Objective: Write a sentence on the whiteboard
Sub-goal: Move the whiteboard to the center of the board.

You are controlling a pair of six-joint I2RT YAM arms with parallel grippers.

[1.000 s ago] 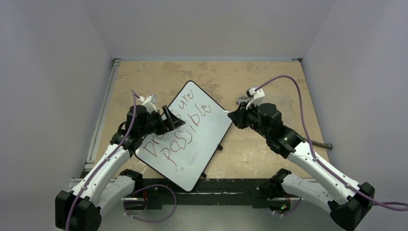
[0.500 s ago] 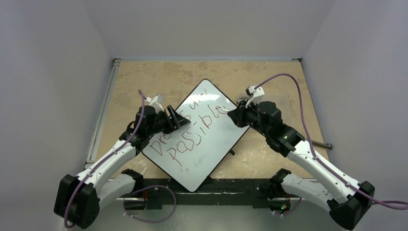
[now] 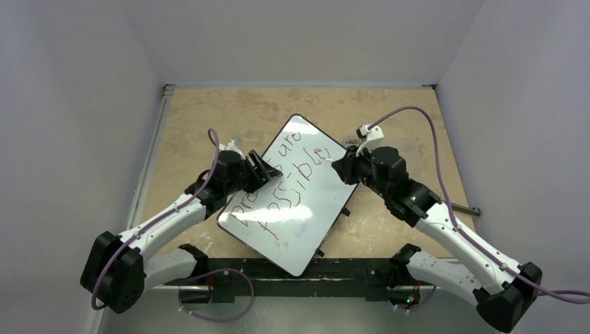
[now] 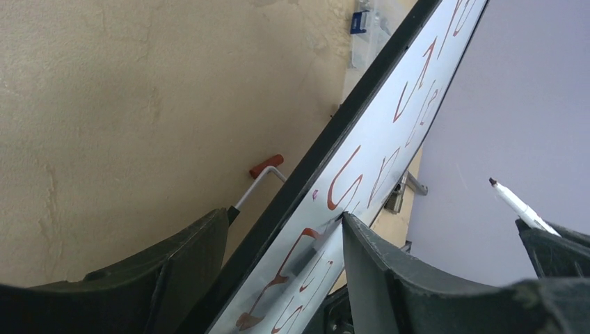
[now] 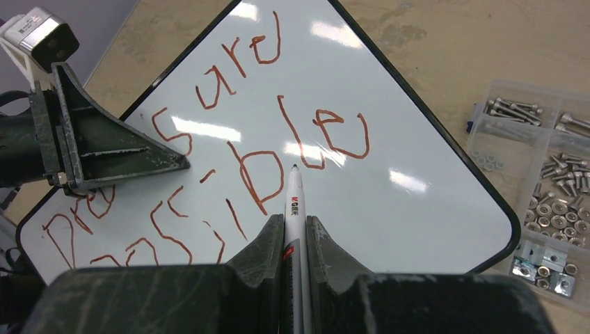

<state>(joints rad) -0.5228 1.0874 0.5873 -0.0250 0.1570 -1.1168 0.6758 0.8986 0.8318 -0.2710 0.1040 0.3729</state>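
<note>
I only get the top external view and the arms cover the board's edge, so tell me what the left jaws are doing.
Observer: In the left wrist view, the left gripper has its jaws astride the thin black rim of the large white rectangular whiteboard, one on each face.
Operator: Now report the right side. Give me the pen tip.
Observer: The right gripper is shut on a white marker pen aimed at the red "ble". The left wrist view shows a gap between its dark tip and the whiteboard.
</note>
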